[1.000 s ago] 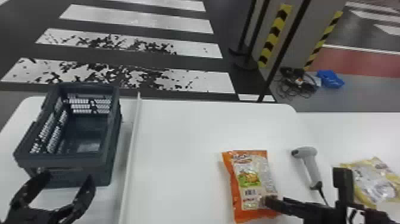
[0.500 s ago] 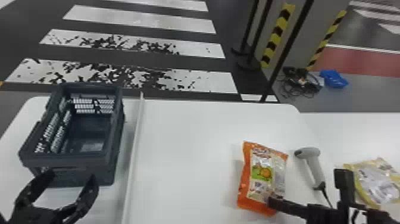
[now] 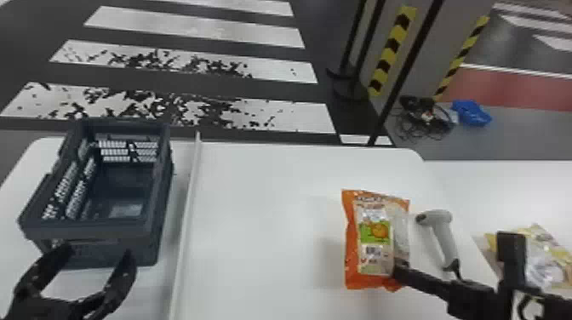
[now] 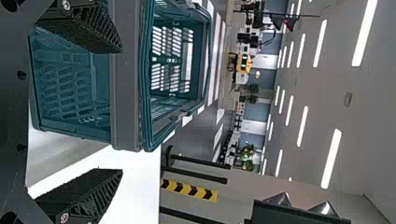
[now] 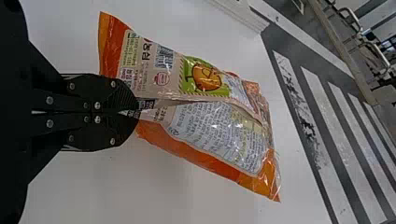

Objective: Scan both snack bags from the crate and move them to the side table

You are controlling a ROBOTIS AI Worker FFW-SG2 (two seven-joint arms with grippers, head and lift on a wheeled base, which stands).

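Barcode (image 5: 164,58) on orange snack bag (image 5: 215,135)

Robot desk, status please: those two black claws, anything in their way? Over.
Right gripper shut on orange bag. Left gripper open, empty, by the crate. Scanner lies between orange bag and yellow bag, possibly in the way.

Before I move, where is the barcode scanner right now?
In the head view, the barcode scanner lies on the right side, between the orange snack bag and the yellow snack bag.
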